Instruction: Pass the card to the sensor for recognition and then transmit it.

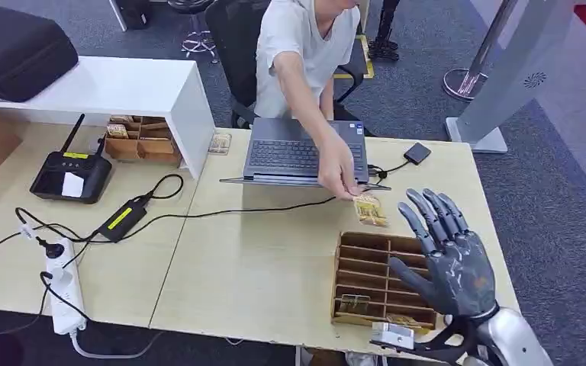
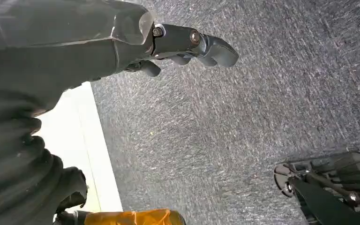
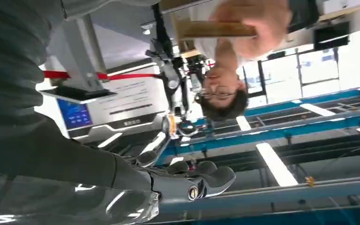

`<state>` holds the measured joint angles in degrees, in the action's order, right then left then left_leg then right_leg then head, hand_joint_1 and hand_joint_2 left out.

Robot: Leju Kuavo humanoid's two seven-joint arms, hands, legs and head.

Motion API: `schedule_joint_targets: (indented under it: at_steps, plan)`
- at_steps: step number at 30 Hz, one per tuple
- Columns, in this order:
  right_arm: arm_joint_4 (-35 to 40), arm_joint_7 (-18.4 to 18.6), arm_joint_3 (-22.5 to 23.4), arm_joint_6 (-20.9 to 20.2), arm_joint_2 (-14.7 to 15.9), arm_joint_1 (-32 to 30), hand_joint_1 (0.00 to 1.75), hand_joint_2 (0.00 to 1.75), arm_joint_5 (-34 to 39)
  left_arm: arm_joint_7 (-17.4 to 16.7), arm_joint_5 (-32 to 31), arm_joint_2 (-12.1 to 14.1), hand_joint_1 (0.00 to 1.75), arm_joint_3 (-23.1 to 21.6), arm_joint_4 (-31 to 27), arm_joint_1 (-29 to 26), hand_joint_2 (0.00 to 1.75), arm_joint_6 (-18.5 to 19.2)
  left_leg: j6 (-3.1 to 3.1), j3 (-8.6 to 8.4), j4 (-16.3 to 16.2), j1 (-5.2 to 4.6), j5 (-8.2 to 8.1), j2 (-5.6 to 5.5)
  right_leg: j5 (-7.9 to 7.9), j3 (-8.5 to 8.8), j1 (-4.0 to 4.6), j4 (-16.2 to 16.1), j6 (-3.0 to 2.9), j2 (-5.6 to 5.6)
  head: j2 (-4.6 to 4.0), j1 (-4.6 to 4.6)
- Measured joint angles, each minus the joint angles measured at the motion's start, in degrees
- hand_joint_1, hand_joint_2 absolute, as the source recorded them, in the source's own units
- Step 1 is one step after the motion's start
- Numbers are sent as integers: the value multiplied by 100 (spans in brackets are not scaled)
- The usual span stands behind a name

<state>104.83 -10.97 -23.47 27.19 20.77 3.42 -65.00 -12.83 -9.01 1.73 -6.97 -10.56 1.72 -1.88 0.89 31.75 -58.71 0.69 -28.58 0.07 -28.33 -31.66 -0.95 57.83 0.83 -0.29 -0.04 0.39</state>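
The tabletop carries the whole setup, pale wood with a person seated at its far side behind a laptop. Well off to our left sits a black device with an antenna, possibly the sensor, though we cannot confirm that from this angle.

A wooden slotted tray lies near the front right of the tabletop. The right robot hand is raised above the tray's right end, fingers spread wide and palm turned toward the person, holding nothing. The person's hand reaches past the laptop's front edge and pinches what we take to be the card, a small yellowish piece held just above the tabletop, just beyond the tray and near the spread fingers.

The left robot hand hangs over the carpet beside the tabletop edge, fingers open and gripping nothing.

We judge the task to be at its start: the card is not yet in the robot's hold. The next move calls for closing the right fingers on the offered card, then carrying it over to the sensor.
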Motion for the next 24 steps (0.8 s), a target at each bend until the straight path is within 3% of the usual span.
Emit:
schedule_joint_targets:
  at_steps: [10,17,24]
  plan:
    - [-440,177,-534,-138,-66,594,0,175,-72,0,-96,-4,0,0,0,1,175,50,1,18,1,0,-3,5,1,-14,0,4,-1,7,0,2]
    - [-2095,750,-1371,-260,-919,2017,0,175,-457,35,-455,-9,0,-101,0,62,175,103,20,14,1,1,18,13,19,-28,1,15,-14,18,0,2]
    - [-2975,899,-1821,-227,-1340,2480,0,175,-360,706,-804,-7,0,-372,0,55,175,212,21,21,1,3,19,4,17,-33,2,20,-14,9,0,4]
